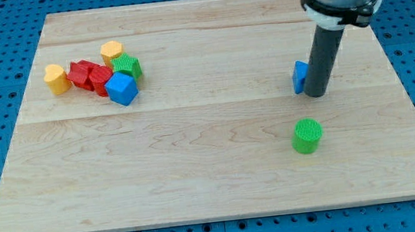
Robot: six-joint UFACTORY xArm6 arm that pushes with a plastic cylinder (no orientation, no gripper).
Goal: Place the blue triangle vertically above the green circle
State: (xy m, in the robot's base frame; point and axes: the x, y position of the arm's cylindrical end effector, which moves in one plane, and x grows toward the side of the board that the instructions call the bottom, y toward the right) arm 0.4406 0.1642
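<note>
The blue triangle (299, 76) lies right of the board's middle, partly hidden behind my rod. My tip (316, 94) rests on the board against the triangle's right side. The green circle (307, 136) stands below them, a short gap away, slightly left of the tip.
A cluster sits at the upper left: a yellow heart-like block (56, 78), two red blocks (81, 72) (101, 78), a yellow block (112, 51), a green block (126, 65) and a blue cube (122, 89). The wooden board (196, 156) lies on a blue pegboard.
</note>
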